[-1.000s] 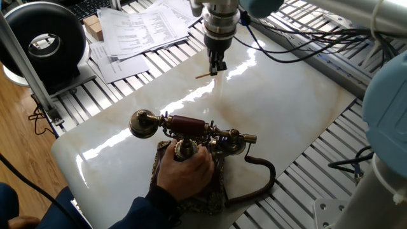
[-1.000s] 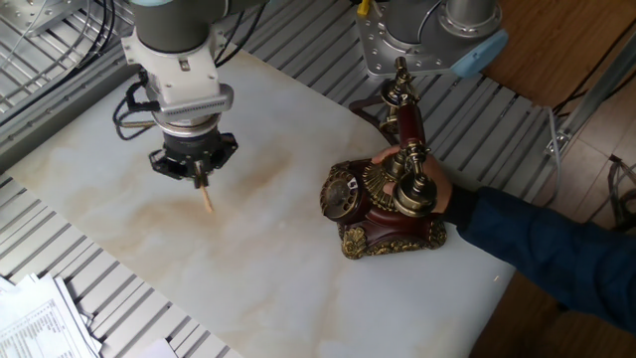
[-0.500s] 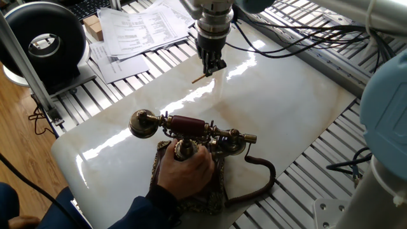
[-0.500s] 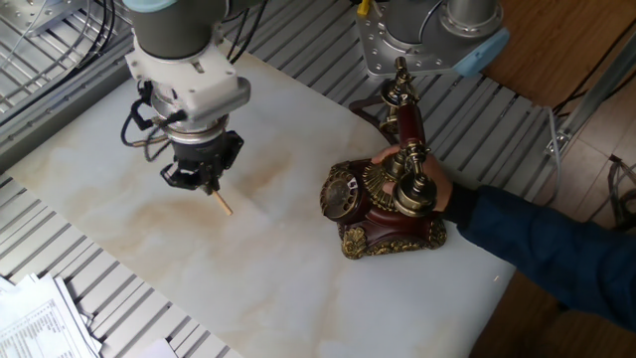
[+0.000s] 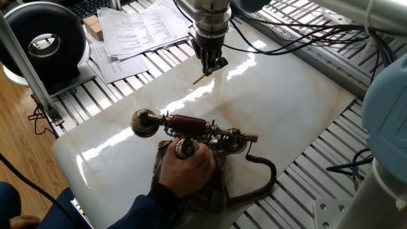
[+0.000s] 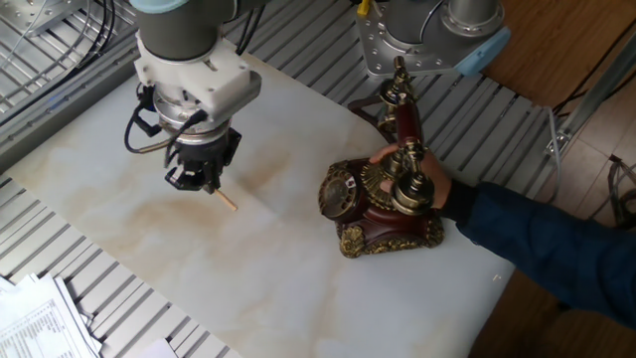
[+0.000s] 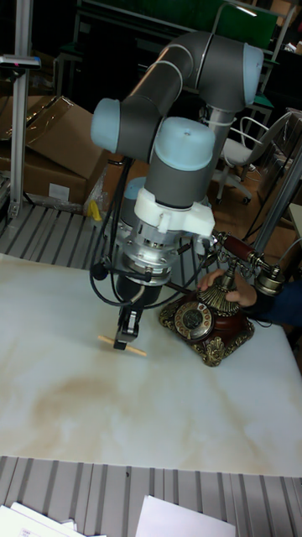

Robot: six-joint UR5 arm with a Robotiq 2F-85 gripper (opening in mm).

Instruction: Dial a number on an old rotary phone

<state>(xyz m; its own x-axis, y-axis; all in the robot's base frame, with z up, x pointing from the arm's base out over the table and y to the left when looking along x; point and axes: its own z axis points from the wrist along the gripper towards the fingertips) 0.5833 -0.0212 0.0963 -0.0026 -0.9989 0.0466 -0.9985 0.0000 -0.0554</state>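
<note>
So over the last second the arm has mostly just turned its gripper [image 6: 204, 179] on the spot, and the stick [image 6: 227, 201] it carries has tilted over.

Biggest to smallest: the worktop is a pale marble slab. The phone sits near its edge, handset [image 5: 191, 125] on the cradle, dial [image 7: 195, 317] facing the arm. Someone's hand [image 5: 184, 168] is steadying the stem from behind. The fingers are pinched shut on the stick, well apart from the phone.

Next bit looks fiddly imo: line the stick tip up with one finger hole, come in slow, then sweep round the dial's centre rather than pushing straight, or the base will probably skid.
</note>
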